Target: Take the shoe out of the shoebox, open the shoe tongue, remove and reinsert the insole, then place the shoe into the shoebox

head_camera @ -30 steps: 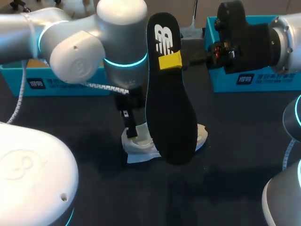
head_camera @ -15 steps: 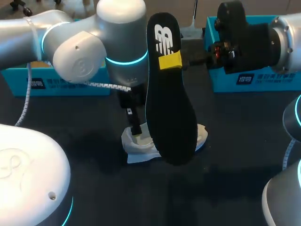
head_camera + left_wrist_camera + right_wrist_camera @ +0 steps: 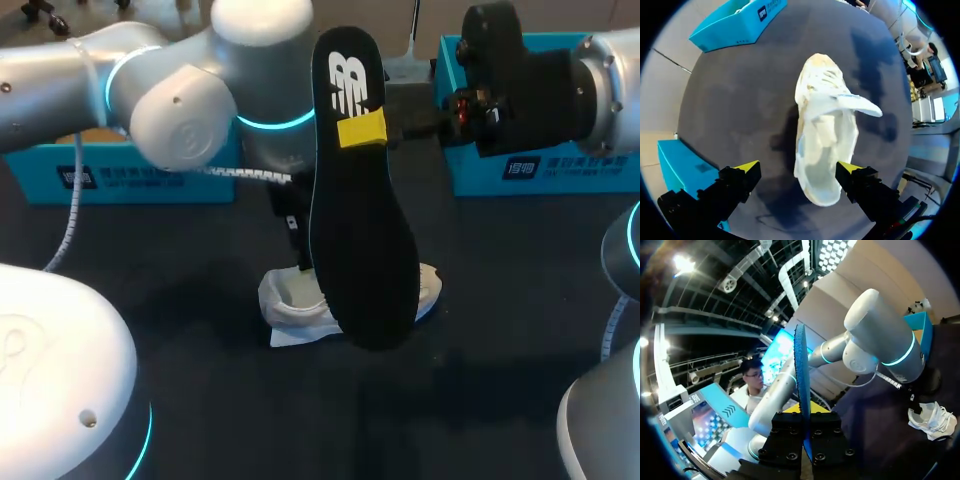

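On the dark surface point(image 3: 500, 330), the blue shoebox point(image 3: 600, 172) is sitting at 2 o'clock from the white shoe point(image 3: 295, 305). The right claw point(image 3: 362, 130) is pinching the black insole point(image 3: 365, 250) upright; the left claw point(image 3: 799, 167) is hovering wide open over the shoe's heel.

Dark grey table point(image 3: 480, 300), matte top, soft shadows across it. In the left wrist view the top looks mottled, lighter and darker patches, edge visible.

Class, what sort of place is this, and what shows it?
Probably a robotics lab bench for shoe handling: two robot arms over a dark table, a white shoe, blue shoeboxes, an insole held up.
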### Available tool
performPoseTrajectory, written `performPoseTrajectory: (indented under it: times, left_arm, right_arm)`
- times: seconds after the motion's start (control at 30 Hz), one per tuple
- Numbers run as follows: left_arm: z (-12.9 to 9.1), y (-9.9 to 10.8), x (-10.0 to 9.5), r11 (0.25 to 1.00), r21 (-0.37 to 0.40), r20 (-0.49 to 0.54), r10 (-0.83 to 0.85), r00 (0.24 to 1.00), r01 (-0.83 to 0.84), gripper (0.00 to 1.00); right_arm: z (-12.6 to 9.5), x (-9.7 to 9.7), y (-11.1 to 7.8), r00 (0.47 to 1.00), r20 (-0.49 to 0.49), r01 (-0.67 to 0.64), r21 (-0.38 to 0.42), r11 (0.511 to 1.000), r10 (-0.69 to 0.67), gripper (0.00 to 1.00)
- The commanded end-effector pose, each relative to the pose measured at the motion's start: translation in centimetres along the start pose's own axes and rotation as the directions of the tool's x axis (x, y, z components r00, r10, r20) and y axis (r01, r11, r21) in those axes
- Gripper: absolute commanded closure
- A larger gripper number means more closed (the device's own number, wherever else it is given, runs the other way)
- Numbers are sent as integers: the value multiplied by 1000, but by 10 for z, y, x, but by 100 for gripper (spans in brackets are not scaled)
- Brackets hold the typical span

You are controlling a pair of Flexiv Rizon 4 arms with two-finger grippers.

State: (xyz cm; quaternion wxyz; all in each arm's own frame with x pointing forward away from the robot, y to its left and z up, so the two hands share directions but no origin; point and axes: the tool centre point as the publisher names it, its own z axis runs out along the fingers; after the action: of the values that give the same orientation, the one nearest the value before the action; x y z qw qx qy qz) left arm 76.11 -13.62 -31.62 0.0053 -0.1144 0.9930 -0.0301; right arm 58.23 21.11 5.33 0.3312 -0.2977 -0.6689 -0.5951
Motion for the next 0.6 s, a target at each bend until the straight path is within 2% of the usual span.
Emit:
performPoseTrajectory:
  times: [0.03,0.13,0.23,0.27,0.4,0.5,0.6]
  left_arm:
    - [21,-21,-2,1000,-14,-3,15,1000,-15,0]
    - [29,-25,-5,1000,21,-7,1,1000,-1,0]
    - [36,-27,-7,1000,18,-6,-1,1000,1,0]
    - [40,-28,-7,1000,14,-13,6,1000,-6,4]
    - [50,-32,-8,1000,-6,-28,21,999,-21,0]
    - [57,-39,-5,999,-12,-38,34,999,-34,5]
    - [59,-42,-1,999,-2,-50,39,998,-39,19]
  right_arm:
    - [4,-1,2,1000,0,-1,1,1000,1,100]
    - [4,-1,2,1000,0,-1,1,1000,1,100]
    - [4,-1,2,1000,0,-1,1,1000,1,100]
    - [4,-1,2,1000,0,-1,1,1000,1,100]
    - [4,-1,2,1000,0,-1,1,1000,1,100]
    - [4,-1,2,1000,0,-1,1,1000,1,100]
    - [4,-1,2,1000,0,-1,1,1000,1,100]
